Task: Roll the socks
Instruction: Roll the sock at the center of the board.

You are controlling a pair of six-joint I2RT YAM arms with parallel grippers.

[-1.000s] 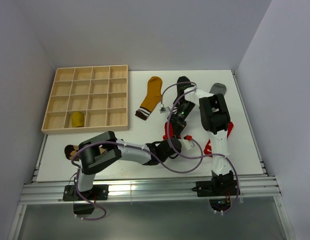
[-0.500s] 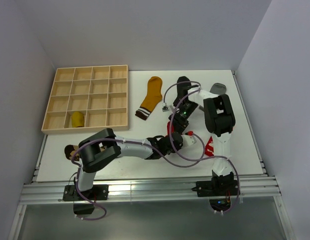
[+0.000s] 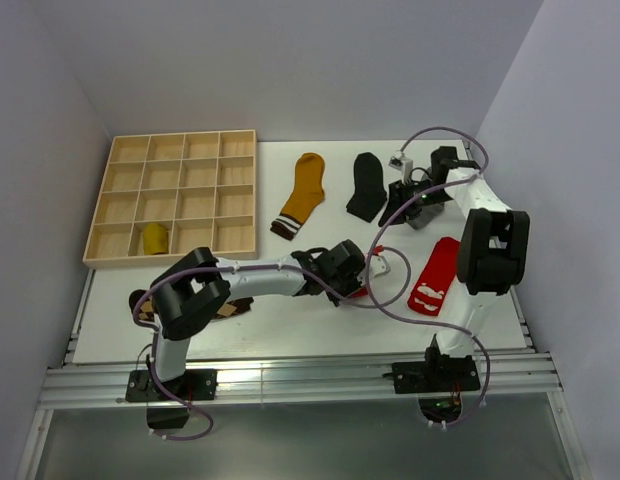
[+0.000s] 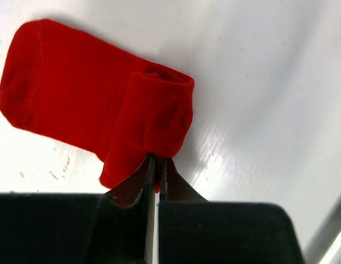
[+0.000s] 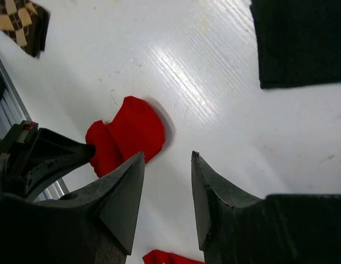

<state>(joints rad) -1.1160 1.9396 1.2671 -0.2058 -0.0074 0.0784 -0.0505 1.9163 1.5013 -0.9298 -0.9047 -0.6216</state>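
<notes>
A plain red sock (image 4: pixel 77 104) lies partly rolled on the white table. My left gripper (image 4: pixel 155 165) is shut on the edge of its rolled end; from above it sits mid-table (image 3: pixel 360 280). My right gripper (image 5: pixel 168 159) is open and empty, raised above the table to the right of that red sock (image 5: pixel 132 132), and from above it hangs beside the black sock (image 3: pixel 395 212). The black sock (image 3: pixel 367 187) and a mustard sock (image 3: pixel 302 190) lie flat at the back. A red printed sock (image 3: pixel 433 275) lies flat at the right.
The wooden grid tray (image 3: pixel 175 160) stands at the back left with a rolled yellow sock (image 3: pixel 154 238) in one compartment. A brown argyle sock (image 3: pixel 230 308) lies under the left arm. A grey sock (image 3: pixel 422 218) is mostly hidden by the right arm.
My right gripper opened, left the red sock and swung back and to the right beside the black sock. My left gripper shut on the sock's rolled end.
</notes>
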